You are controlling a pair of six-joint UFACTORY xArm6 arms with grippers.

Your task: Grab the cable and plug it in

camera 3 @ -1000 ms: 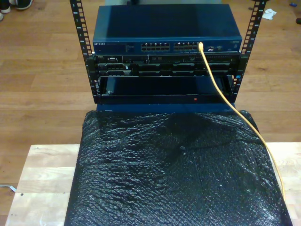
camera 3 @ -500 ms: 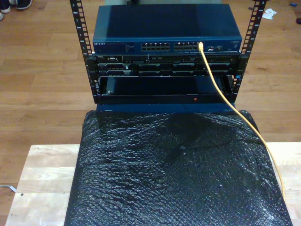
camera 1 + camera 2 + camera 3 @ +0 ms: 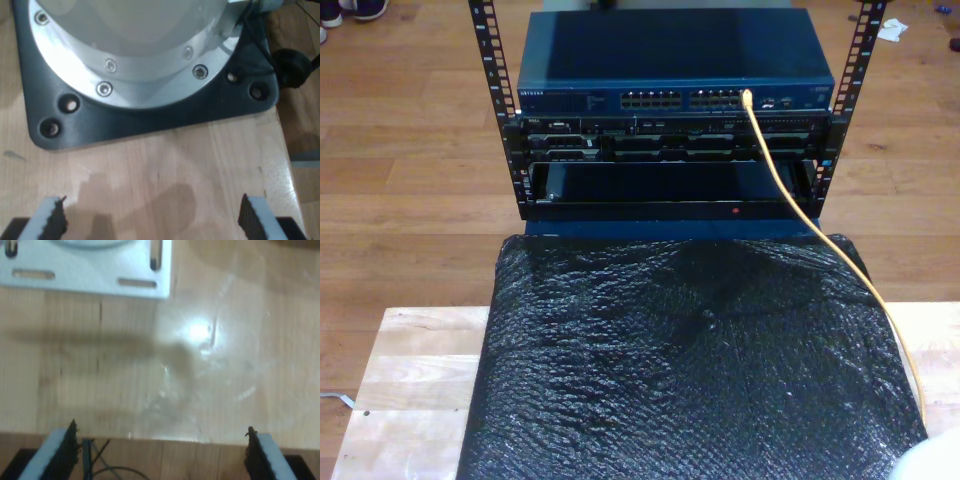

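You've got the cable (image 3: 790,190) unchanged since a second ago, plugged into the switch (image 3: 675,75), both grippers' jaws wide, empty.

A: Free room?
B: The crinkled black plastic sheet (image 3: 700,370) over the pale wooden table (image 3: 410,380) lies flat, nothing standing on it. Open air above it up to the black metal rack (image 3: 675,150).
A: Obstacles?
B: The thin yellow network cable (image 3: 800,210) slants from the blue switch's (image 3: 675,60) port row down across the sheet's edge on the exterior view's right. It crosses the approach to those ports.
A: At my grippers?
B: My first gripper (image 3: 150,220) has its jaws wide over bare wood, with the dark square base plate (image 3: 150,120) near ahead. My second gripper (image 3: 160,455) is spread too, with the light metal slotted plate (image 3: 100,275) ahead.
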